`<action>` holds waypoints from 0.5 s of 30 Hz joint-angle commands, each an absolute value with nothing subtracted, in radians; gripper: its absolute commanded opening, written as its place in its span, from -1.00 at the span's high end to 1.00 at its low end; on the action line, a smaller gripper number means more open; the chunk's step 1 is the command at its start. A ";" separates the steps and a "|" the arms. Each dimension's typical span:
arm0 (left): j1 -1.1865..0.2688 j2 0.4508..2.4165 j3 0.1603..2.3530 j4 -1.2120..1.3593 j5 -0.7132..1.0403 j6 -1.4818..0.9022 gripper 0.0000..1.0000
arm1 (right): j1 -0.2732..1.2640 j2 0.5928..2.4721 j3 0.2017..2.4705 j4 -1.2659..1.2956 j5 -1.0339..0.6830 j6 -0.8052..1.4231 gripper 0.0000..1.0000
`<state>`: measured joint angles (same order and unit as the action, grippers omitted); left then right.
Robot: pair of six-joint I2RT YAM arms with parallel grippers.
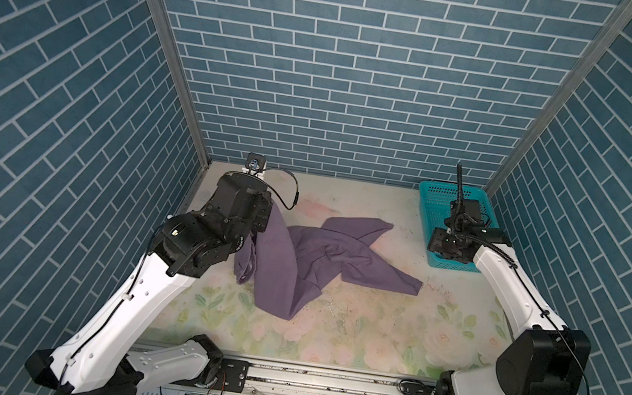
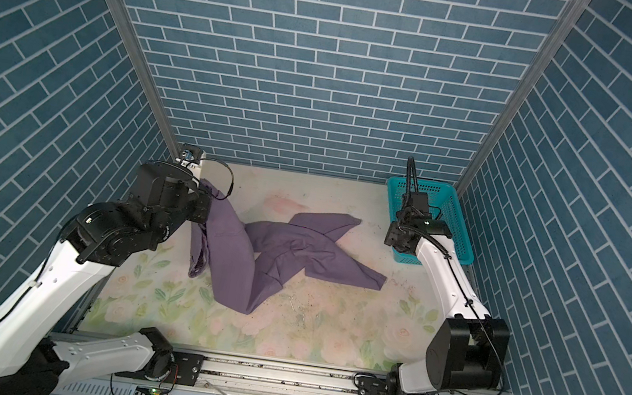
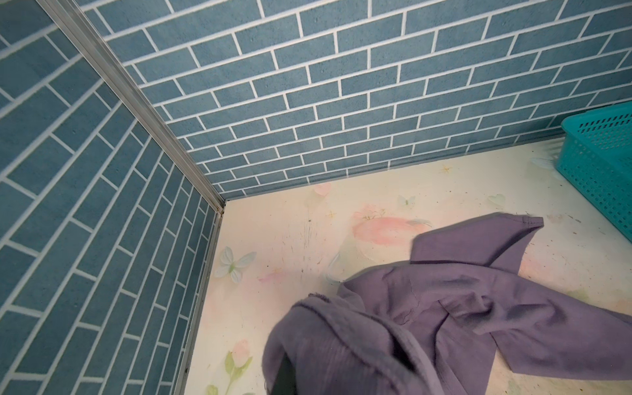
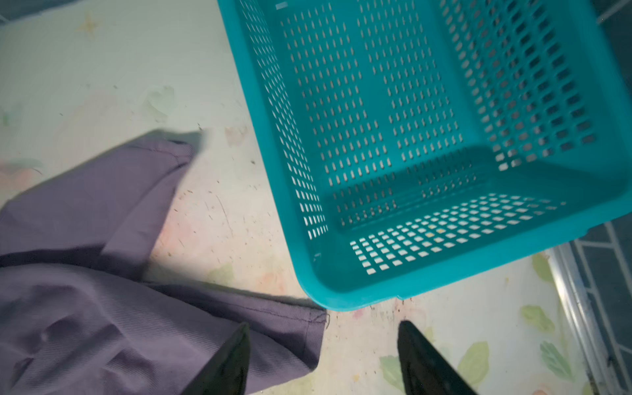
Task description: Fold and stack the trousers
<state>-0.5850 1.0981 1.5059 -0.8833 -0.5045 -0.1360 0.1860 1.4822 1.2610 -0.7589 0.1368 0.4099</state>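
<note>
One pair of trousers (image 1: 314, 257), left hand (image 1: 266, 216) pinching a raised end, right hand (image 4: 324, 328) spread, empty, one teal basket (image 1: 428, 210)

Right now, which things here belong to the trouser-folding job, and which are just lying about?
In the job:
- soft dusty-purple cloth trousers, crumpled
- left gripper, shut on one raised end of them
- right gripper, open, holding nothing

Lying about:
- teal plastic mesh basket, far right corner
- floral-printed tabletop, under everything
</note>
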 commanded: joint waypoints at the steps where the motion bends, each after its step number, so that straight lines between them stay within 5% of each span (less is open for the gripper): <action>1: -0.568 1.072 1.493 -0.844 -0.486 -0.165 0.92 | 0.183 1.500 1.206 -0.717 -0.016 0.486 -0.35; 15: -0.529 1.084 1.480 -0.851 -0.444 -0.188 0.92 | 0.240 1.688 1.364 -0.632 -0.110 0.510 -0.35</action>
